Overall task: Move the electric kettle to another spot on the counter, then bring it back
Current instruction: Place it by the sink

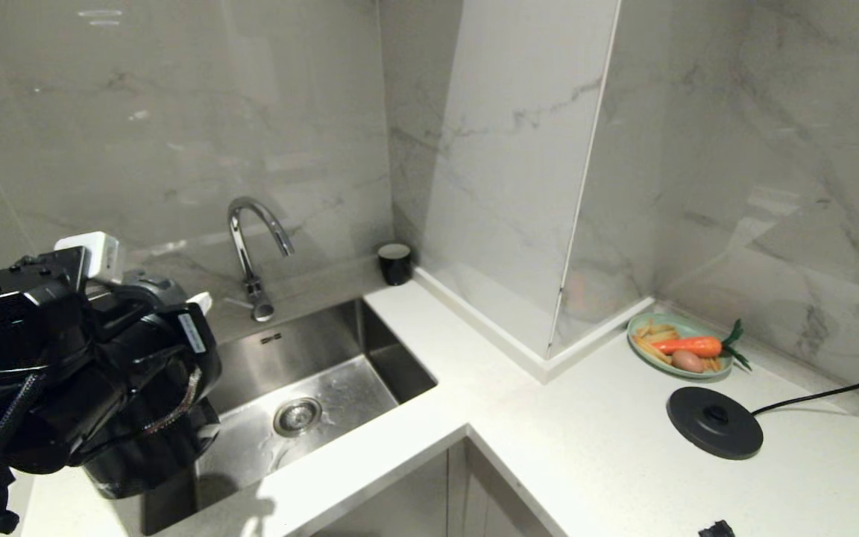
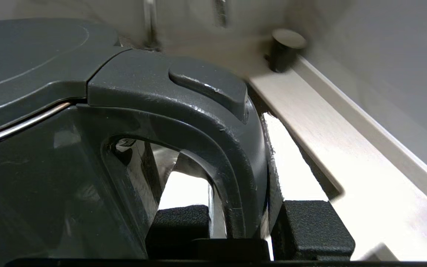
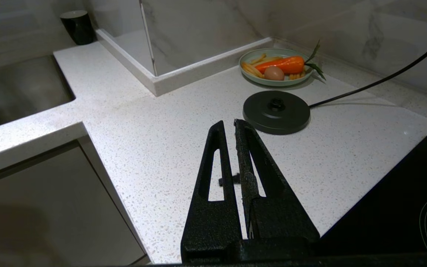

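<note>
Left gripper [image 2: 247,226], jaws clamped on the kettle [image 2: 50,148] handle, holds it by the sink at the table's [image 1: 586,447] left edge; keep it upright and set down gently; right gripper [image 3: 234,128] idles, jaws together.

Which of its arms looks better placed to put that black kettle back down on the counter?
The left. Its gripper already clamps the electric kettle by the handle, near the sink. The right gripper is shut and empty.
</note>
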`<state>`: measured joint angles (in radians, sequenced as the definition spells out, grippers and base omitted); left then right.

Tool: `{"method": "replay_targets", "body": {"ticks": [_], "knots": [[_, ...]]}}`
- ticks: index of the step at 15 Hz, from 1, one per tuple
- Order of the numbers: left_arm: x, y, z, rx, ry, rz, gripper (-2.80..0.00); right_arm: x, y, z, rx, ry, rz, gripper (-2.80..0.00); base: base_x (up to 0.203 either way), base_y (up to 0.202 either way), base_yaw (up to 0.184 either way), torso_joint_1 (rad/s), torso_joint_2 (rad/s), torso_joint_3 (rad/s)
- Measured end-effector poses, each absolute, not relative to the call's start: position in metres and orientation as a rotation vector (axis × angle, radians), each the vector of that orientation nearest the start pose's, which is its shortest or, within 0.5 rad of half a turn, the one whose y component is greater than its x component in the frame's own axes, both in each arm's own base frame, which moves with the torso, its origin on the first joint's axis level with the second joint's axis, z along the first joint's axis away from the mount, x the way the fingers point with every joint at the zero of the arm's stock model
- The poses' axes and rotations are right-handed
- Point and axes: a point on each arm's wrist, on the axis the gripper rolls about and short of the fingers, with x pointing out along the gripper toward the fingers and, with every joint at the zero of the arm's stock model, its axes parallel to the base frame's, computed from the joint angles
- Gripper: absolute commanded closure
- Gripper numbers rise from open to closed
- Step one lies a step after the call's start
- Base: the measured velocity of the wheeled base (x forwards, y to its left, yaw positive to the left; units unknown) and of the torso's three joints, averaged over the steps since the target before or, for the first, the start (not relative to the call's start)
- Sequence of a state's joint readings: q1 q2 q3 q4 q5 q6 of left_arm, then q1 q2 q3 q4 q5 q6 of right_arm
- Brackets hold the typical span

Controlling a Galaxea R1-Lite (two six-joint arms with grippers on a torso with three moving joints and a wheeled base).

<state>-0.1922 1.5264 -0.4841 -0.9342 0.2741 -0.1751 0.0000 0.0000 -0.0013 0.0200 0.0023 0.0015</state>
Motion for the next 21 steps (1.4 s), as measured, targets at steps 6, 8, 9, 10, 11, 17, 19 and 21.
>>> {"method": "replay_targets", "body": {"ticks": [6,8,9,10,11,17,19,21], "knots": [[0.260,0.012,0.145,-0.163,0.095,0.176,0.00,-0.023,0.000,0.074,0.000,0.018,0.002,0.00,0.000,0.000,0.000,0.000,0.00,0.000],[0.268,0.030,0.136,-0.164,0.087,0.198,0.00,-0.023,0.000,0.074,0.000,0.019,0.003,0.00,0.000,0.000,0.000,0.000,0.00,0.000],[0.272,0.039,0.130,-0.158,0.084,0.211,0.00,-0.023,0.000,0.074,0.000,0.019,0.003,0.00,0.000,0.000,0.000,0.000,0.00,0.000],[0.276,0.046,0.123,-0.150,0.089,0.223,0.00,-0.023,0.000,0.074,0.000,0.018,0.003,0.00,0.000,0.000,0.000,0.000,0.00,0.000],[0.280,0.053,0.117,-0.143,0.088,0.232,0.00,-0.023,0.000,0.074,0.000,0.019,0.003,0.00,0.000,0.000,0.000,0.000,0.00,0.000],[0.291,0.077,0.078,-0.140,0.169,0.280,0.00,-0.023,0.000,0.074,0.000,0.019,0.003,0.00,0.000,0.000,0.000,0.000,0.00,0.000],[0.288,0.081,0.069,-0.141,0.195,0.287,0.00,-0.023,0.000,0.074,0.001,0.018,0.002,0.00,0.000,0.000,0.000,0.000,0.00,0.000],[0.279,0.079,0.060,-0.150,0.230,0.266,0.00,-0.023,0.000,0.074,0.002,0.018,0.002,0.00,0.000,0.000,0.000,0.000,0.00,0.000]]}}
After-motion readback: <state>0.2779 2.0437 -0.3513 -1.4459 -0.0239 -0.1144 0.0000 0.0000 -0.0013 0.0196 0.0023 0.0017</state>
